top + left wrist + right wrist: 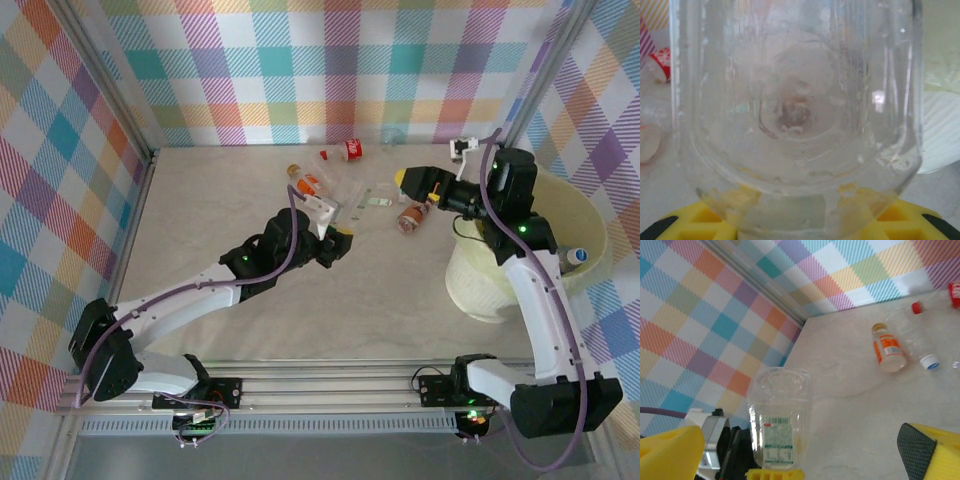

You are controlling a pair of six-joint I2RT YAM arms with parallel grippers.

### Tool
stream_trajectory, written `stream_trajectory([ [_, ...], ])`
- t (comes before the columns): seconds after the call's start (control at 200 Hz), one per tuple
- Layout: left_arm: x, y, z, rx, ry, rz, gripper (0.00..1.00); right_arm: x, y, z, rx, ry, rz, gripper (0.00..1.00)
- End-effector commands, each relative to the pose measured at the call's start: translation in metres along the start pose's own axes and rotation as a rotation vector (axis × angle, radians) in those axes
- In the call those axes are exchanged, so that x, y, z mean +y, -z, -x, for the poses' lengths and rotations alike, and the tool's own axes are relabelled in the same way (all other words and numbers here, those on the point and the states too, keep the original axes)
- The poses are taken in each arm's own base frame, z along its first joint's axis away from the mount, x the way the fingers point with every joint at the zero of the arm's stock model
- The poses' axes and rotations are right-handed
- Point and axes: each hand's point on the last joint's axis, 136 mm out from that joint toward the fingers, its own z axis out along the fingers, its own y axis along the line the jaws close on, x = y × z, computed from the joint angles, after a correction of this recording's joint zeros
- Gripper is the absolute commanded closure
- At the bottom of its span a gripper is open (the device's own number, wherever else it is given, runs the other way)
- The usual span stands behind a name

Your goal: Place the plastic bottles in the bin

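At the middle of the pale mottled tabletop (220,190), we see the left gripper (345,230) clamped on a clear plastic bottle (779,415), whose long axis runs out from the fingers, base outermost. The large round cream plastic bin (592,222) lies to its right, beyond the right gripper (402,180), which hangs wide and empty, nearer the bin. Loose bottles (306,181) lie near the checked far wall (350,60).

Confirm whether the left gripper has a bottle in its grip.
Yes: the left gripper is shut on a clear bottle, which sits between its jaws.
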Motion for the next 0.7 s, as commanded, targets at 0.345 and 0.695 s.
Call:
stream_trajectory([
  [0.345, -0.049, 0.024, 0.053, -0.14, -0.178, -0.039, 0.7, 0.046, -0.029, -0.023, 0.118, 0.076, 0.183, 0.0],
  [0.695, -0.046, 0.014, 0.052, -0.111, -0.209, 0.027, 0.7, 0.051, -0.039, -0.034, 0.16, 0.074, 0.223, 0.25],
])
